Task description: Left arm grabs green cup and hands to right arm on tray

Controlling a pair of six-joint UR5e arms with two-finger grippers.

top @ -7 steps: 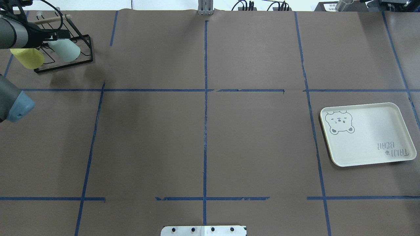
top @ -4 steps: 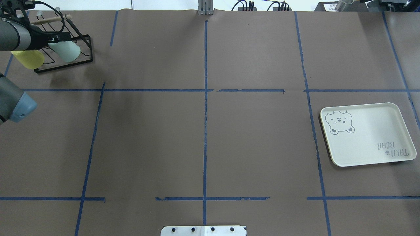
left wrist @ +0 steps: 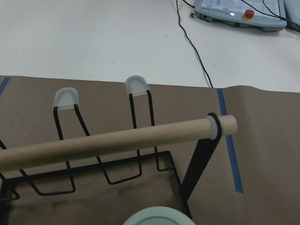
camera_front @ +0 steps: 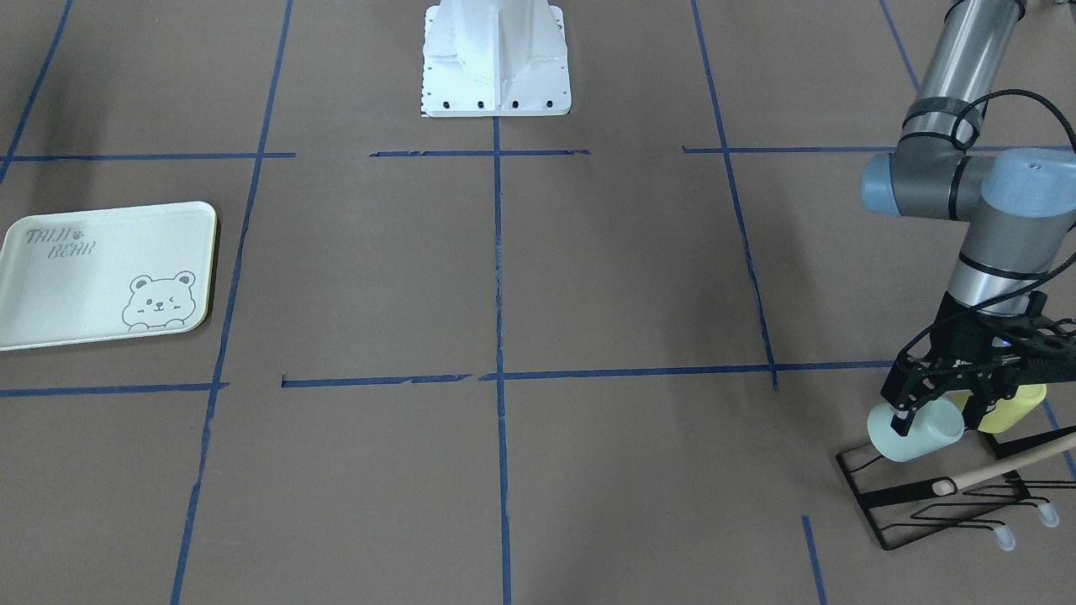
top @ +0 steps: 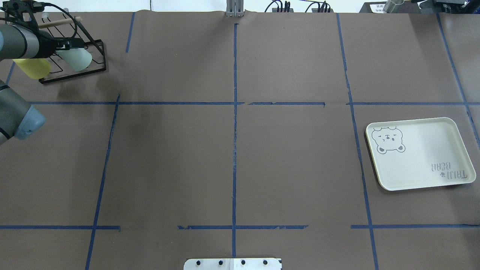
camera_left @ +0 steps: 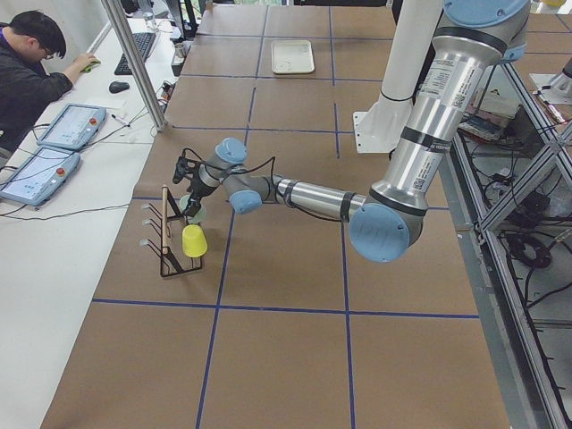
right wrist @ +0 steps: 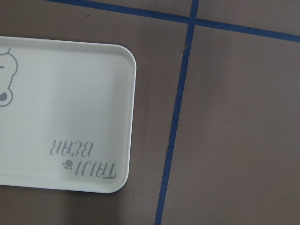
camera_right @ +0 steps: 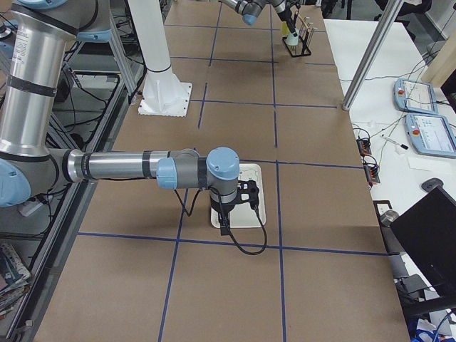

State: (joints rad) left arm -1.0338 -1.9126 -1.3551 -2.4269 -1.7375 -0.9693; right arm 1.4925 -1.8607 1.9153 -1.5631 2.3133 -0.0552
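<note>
Surface of brown paper lies under both arms: the right arm hangs above the tray, mid-right in the overhead frame, and the right fingers are spread. At the front view's lower right the left arm meets a black rack, where the green cup sits tilted beside a yellow cup, with the left fingers spread either side of it.

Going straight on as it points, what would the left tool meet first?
Probably the green cup, lying on the black rack right under the left tool; depth is unclear.
</note>
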